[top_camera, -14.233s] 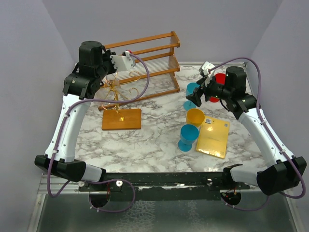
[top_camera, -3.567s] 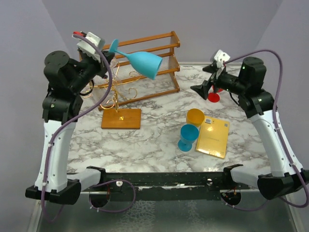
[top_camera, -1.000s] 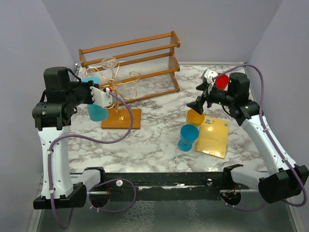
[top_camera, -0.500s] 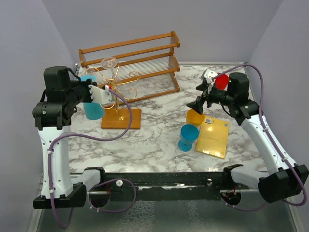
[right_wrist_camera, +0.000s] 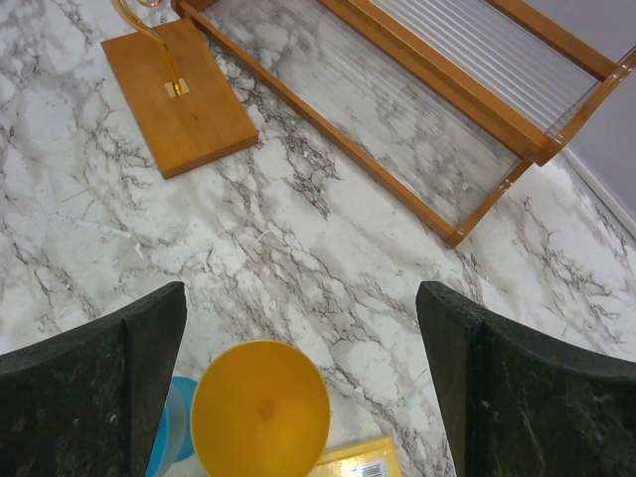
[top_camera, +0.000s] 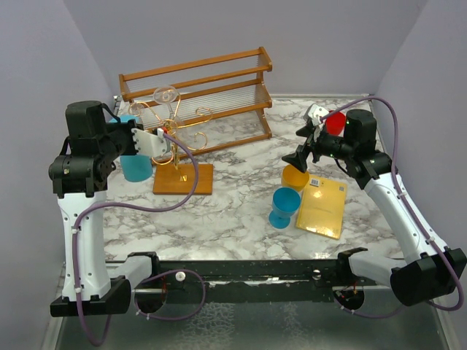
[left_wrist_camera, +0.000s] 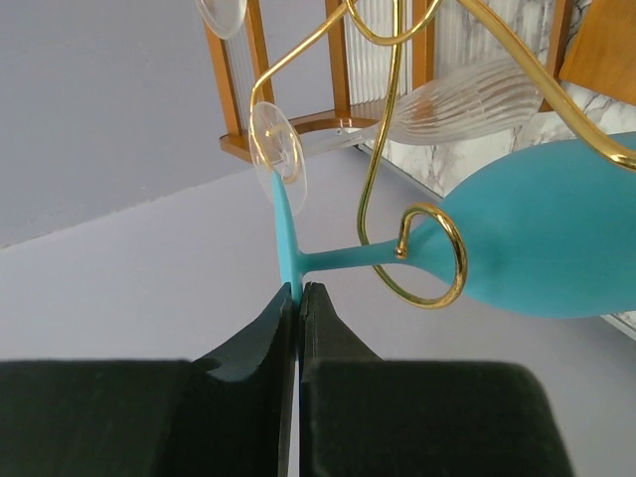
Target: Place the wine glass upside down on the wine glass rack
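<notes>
The blue wine glass (left_wrist_camera: 537,234) hangs upside down, bowl lowest, at the left side of the wine glass rack (top_camera: 174,125). My left gripper (left_wrist_camera: 299,288) is shut on the edge of the glass's foot, and the stem lies across a curled gold arm (left_wrist_camera: 433,254). From above, the blue bowl (top_camera: 135,166) hangs left of the rack's wooden base (top_camera: 184,179), with the left gripper (top_camera: 130,125) above it. My right gripper (right_wrist_camera: 300,298) is open and holds nothing, hovering over a yellow cup (right_wrist_camera: 260,412).
A clear wine glass (left_wrist_camera: 467,99) hangs on the rack. The two-tier wooden shelf (top_camera: 211,80) stands behind. A blue cup (top_camera: 284,206), a yellow box (top_camera: 322,208) and a red glass (top_camera: 334,122) sit on the right of the marble table (top_camera: 226,211).
The left gripper has carried the blue wine glass slightly left, by the rack. The right arm has not moved.
</notes>
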Robot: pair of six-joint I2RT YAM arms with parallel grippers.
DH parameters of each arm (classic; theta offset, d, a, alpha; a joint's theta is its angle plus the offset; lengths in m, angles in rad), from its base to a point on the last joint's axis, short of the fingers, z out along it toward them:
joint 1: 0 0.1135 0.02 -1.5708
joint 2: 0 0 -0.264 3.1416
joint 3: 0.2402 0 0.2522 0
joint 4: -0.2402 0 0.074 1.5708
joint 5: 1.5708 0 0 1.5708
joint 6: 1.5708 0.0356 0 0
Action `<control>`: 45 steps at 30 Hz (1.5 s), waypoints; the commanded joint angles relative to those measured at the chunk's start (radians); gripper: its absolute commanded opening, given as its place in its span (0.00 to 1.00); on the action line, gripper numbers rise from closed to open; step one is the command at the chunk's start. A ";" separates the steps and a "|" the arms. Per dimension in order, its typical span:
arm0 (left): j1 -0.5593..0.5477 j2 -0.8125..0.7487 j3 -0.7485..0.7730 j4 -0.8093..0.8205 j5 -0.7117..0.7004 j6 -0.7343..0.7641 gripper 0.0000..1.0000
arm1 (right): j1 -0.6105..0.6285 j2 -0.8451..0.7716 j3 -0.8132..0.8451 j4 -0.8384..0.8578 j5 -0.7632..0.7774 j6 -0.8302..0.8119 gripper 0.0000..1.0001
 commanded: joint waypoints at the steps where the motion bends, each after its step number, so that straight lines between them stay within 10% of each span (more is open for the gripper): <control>1: -0.004 -0.032 0.006 -0.039 -0.020 -0.009 0.00 | 0.003 0.001 -0.007 0.029 0.003 -0.010 0.98; 34: -0.008 -0.033 0.004 -0.123 0.159 -0.002 0.00 | 0.003 0.003 -0.007 0.026 0.003 -0.014 0.99; 45: -0.007 -0.051 -0.044 -0.162 0.198 0.002 0.14 | 0.004 0.004 -0.007 0.027 0.006 -0.013 0.99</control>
